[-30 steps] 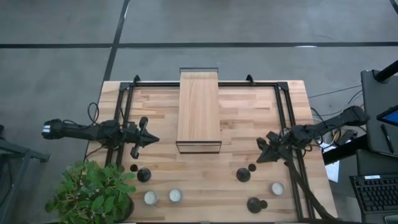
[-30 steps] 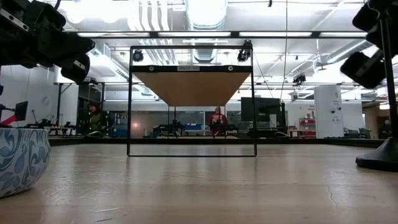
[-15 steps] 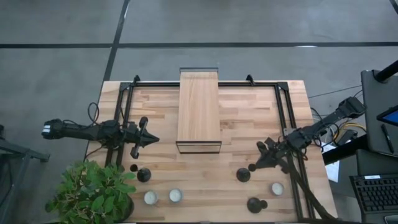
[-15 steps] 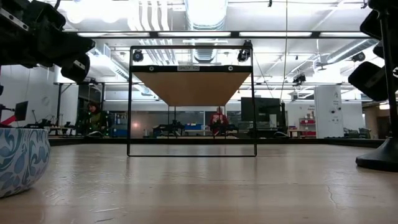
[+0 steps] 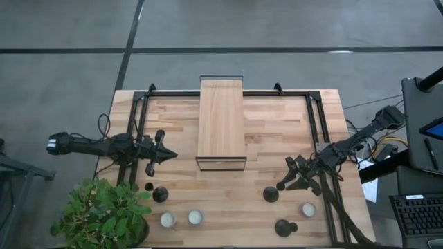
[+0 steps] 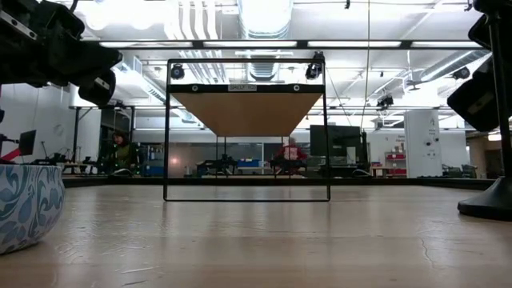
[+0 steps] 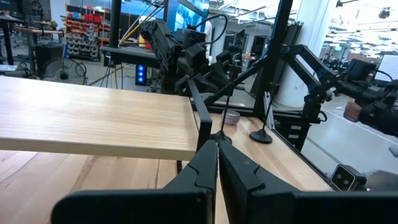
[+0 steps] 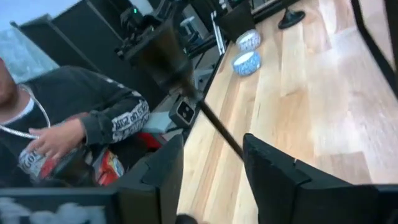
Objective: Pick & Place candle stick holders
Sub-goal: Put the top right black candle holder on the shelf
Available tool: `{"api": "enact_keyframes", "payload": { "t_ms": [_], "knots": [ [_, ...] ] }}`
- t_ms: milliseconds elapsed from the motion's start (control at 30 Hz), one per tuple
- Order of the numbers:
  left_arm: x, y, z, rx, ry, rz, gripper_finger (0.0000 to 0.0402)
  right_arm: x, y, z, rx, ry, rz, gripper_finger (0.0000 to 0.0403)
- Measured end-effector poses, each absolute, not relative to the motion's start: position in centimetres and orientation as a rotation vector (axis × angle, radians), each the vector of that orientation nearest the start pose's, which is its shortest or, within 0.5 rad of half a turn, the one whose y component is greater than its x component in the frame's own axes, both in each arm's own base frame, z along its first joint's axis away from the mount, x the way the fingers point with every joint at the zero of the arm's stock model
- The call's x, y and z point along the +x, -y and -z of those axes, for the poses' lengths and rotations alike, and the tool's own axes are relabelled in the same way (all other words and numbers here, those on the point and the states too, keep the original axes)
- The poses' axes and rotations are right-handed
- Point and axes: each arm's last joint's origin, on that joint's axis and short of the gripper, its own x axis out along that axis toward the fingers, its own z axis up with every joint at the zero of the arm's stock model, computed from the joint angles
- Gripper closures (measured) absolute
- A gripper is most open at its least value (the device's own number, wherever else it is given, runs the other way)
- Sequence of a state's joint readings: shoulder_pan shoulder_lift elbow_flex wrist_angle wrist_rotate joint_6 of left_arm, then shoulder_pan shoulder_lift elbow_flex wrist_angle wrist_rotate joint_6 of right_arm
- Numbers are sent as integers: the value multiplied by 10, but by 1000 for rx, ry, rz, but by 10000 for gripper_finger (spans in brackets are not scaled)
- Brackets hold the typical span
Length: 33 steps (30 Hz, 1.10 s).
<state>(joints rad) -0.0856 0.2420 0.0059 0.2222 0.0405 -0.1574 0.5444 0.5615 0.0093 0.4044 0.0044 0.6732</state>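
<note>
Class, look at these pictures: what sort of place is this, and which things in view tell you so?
Most likely a robotics lab or workshop. Two dark robot arms work at a wooden table inside a black frame, ceiling strip lights hang over a large open hall, and desks with monitors fill the background.
</note>
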Motion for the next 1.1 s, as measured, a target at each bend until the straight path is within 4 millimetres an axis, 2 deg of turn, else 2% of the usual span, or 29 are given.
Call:
{"api": "enact_keyframes", "payload": {
  "t_ms": [200,433,667,1100],
  "knots": [
    [112,11,-166,-157,-24,125,387,116,-71,-154,521,-262,-471,230],
    [112,11,-166,-156,-23,125,387,120,-73,-146,494,-308,-437,242],
    [112,11,-167,-156,-22,125,387,128,-78,-147,442,-284,-444,245],
    [112,11,-166,-157,-23,125,387,159,-98,-165,320,-311,-455,274]
  ]
}}
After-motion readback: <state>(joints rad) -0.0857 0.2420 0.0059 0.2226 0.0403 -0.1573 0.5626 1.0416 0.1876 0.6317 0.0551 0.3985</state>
